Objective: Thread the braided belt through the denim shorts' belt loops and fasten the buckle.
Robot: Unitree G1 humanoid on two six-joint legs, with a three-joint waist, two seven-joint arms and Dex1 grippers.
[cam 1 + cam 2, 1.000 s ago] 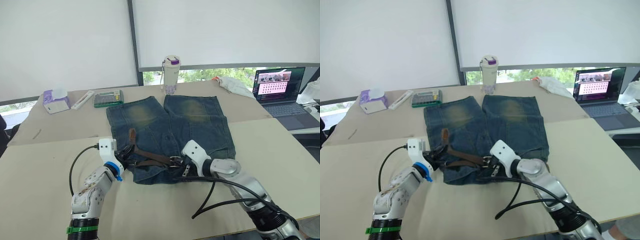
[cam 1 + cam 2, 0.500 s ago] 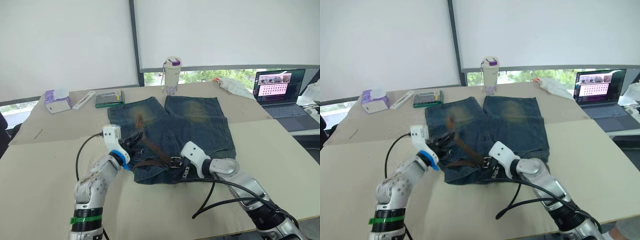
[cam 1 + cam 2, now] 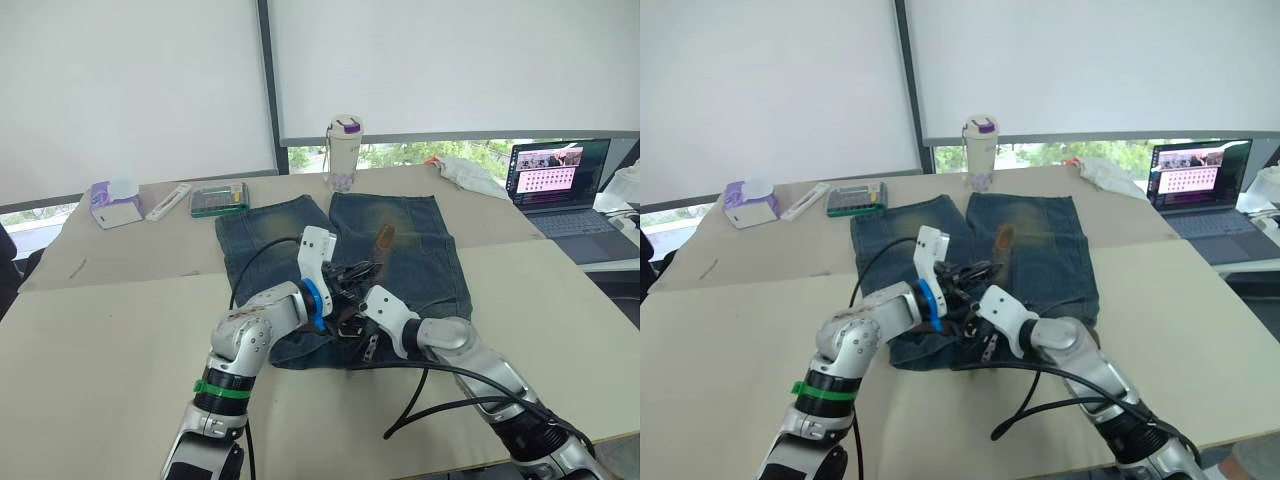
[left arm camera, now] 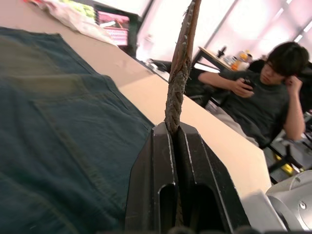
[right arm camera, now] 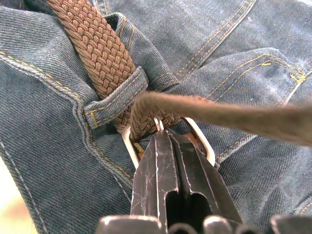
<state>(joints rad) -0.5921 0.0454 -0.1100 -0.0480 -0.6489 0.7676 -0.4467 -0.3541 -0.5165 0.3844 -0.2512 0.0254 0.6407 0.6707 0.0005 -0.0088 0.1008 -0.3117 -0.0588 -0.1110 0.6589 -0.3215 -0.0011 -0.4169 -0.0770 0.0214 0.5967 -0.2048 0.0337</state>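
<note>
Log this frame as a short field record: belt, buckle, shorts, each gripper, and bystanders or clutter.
belt: braided brown strap passes under a blue denim belt loop; free end lifted, reddish tip in the air above the shorts
buckle: silver metal frame at the waistband, right gripper's fingertips on it
shorts: faded blue denim shorts flat on the tan table
left gripper: shut on the belt's free end
right gripper: shut at the buckle
surroundings: open laptop, white bottle with purple lid, seated person beyond the table
</note>
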